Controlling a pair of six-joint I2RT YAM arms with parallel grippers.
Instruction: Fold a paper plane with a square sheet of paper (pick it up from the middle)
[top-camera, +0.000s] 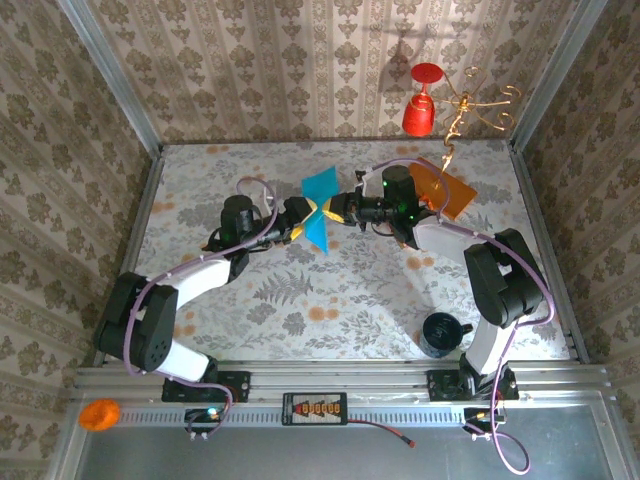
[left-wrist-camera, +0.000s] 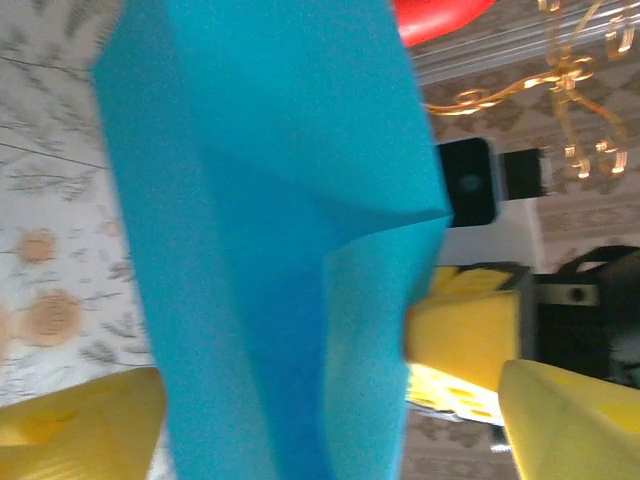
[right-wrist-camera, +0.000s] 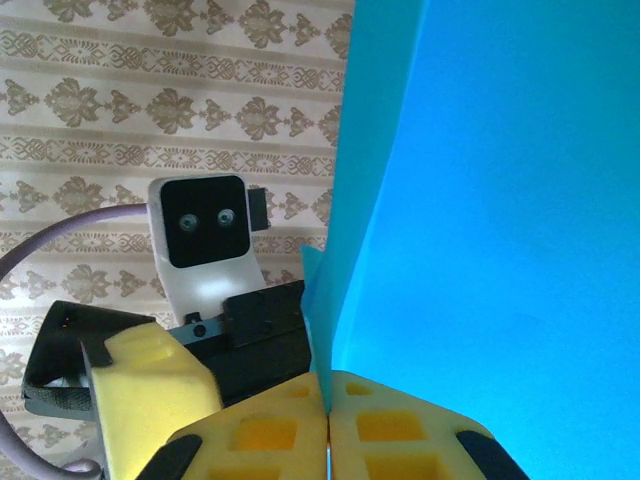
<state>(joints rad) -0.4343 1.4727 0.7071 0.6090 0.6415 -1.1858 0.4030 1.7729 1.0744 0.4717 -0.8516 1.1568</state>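
The square sheet of paper (top-camera: 320, 186), teal-blue and creased into folds, hangs in the air above the middle of the table between my two grippers. My right gripper (top-camera: 337, 210) comes in from the right and is shut on the sheet's edge; in the right wrist view its yellow fingers (right-wrist-camera: 270, 440) press together on the paper (right-wrist-camera: 500, 200). My left gripper (top-camera: 300, 216) is open at the sheet's left side. In the left wrist view its yellow fingers (left-wrist-camera: 80, 420) stand wide apart with the folded paper (left-wrist-camera: 270, 200) between them, not clamped.
A flat orange card (top-camera: 447, 190) lies at the back right of the table, behind the right arm. A black cup (top-camera: 440, 333) stands near the right arm's base. A red glass (top-camera: 421, 105) and a gold ornament (top-camera: 470, 100) stand at the back edge of the table.
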